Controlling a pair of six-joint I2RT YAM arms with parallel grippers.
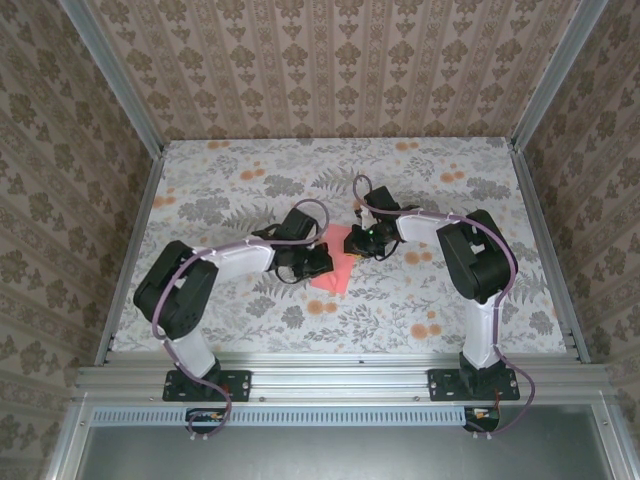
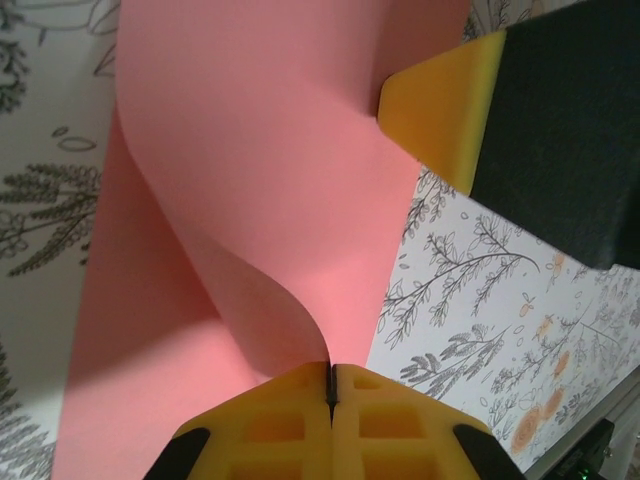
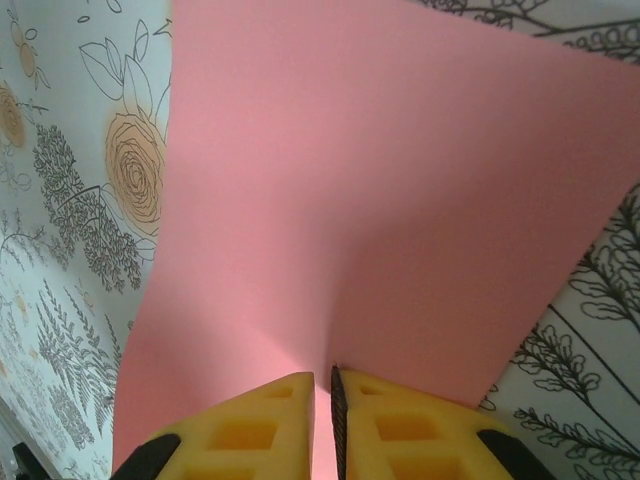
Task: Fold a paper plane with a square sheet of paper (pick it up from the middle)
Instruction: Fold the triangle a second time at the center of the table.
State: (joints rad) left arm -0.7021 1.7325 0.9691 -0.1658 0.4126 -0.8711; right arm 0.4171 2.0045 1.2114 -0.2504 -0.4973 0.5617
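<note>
The left claw [image 2: 330,385] is pinched tight on a curled edge of the square sheet of paper [image 2: 260,200] — the coral-pink sheet bows over the flowered desk [image 1: 230,190], near its middle between the arms. The right claw [image 3: 323,388] closes on the flat of the sheet — its fingers nearly meet, with paper in the thin gap.

The thin square sheet of plain coral-pink paper [image 2: 260,180] has no print. The flat tabletop [image 1: 250,190] is white, strewn with grey leaf sprigs and small orange flowers. The left gripper [image 2: 330,385] and right gripper [image 3: 323,385] are bright yellow at the tips and black behind. The panelled walls [image 1: 330,60] wear beige-and-brown damask stripes.
</note>
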